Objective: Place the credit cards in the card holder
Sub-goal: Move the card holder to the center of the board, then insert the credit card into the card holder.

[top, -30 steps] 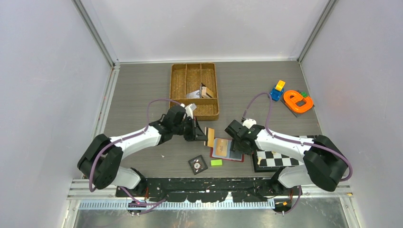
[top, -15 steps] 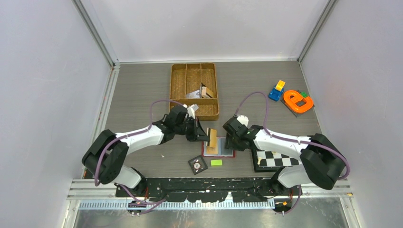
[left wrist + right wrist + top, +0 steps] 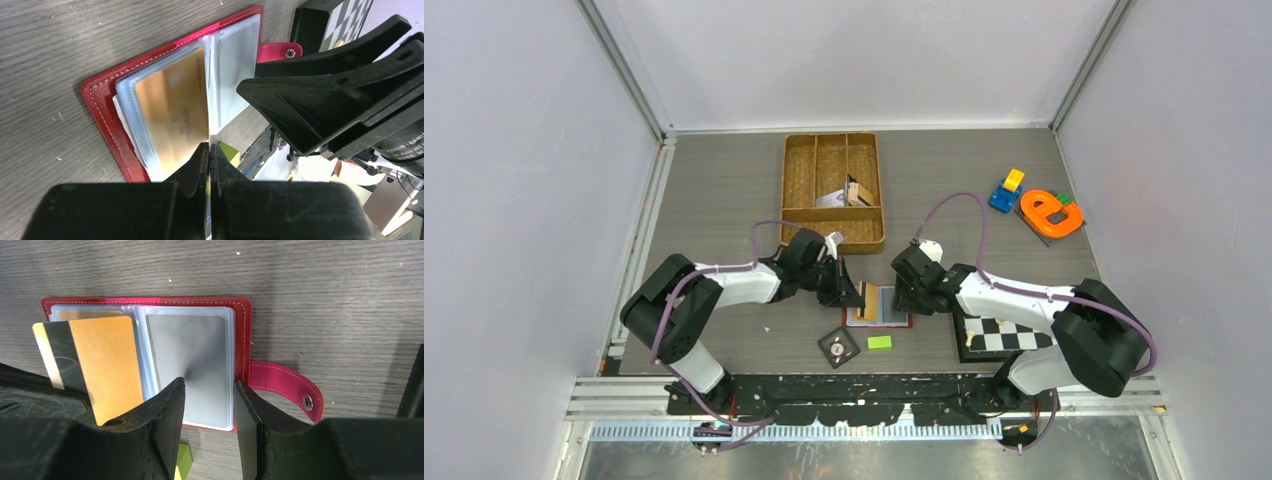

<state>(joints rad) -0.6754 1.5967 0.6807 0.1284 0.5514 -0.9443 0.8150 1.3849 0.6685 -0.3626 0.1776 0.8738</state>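
Orange card (image 3: 102, 365) is pinched tight in my left gripper (image 3: 209, 155), over the open red card holder (image 3: 243, 335) at mid-frame. Another orange card (image 3: 90, 314) peeks from its left pocket. My right gripper (image 3: 209, 400) is spread over the grey pocket (image 3: 187, 355). Higher up, the woven tray (image 3: 804, 170) holds a small brown box (image 3: 859, 192).

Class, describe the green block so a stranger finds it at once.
From the woven tray, come forward to the open red wallet. Just in front lies the green block, beside a black square tile; unlike them, it is bright green.

L tool (image 3: 209, 151) clamped, R tool (image 3: 209, 388) jaws apart.
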